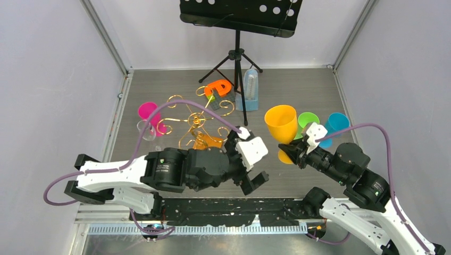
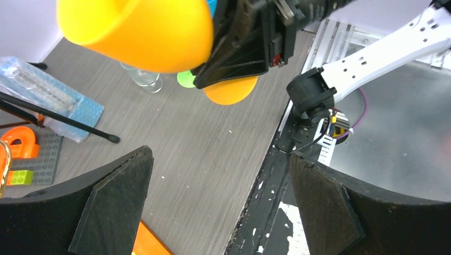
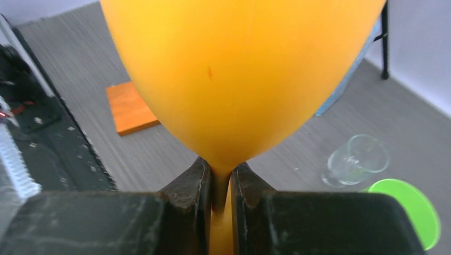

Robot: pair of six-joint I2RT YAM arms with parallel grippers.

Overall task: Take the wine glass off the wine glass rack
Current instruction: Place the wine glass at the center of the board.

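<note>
The orange wine glass (image 1: 281,123) is off the wine glass rack (image 1: 194,121) already, held out at roughly 3 o'clock from it with clear space between the two. The right gripper (image 1: 294,153) has it by the stem, and in the wrist view you can see both fingers (image 3: 191,186) squeezed tight on that thin stem right under the bowl, bowl end up. The foot is clear of the table (image 1: 298,90). The left gripper (image 1: 247,159) is just at 5 o'clock from the rack, jaws spread wide with nothing between them, aimed across toward the glass. The rack itself stands mid-table, gold wire scrolls on its orange wooden base. Right behind the held glass, at about 2 o'clock from it, are a green cup (image 1: 307,120) and a blue cup (image 1: 336,122). Over at 9 o'clock from the rack there's a pink cup (image 1: 147,111) with a small clear glass (image 1: 145,130) just beside it. A black music stand (image 1: 237,58) sits at 12 o'clock at the back.
</note>
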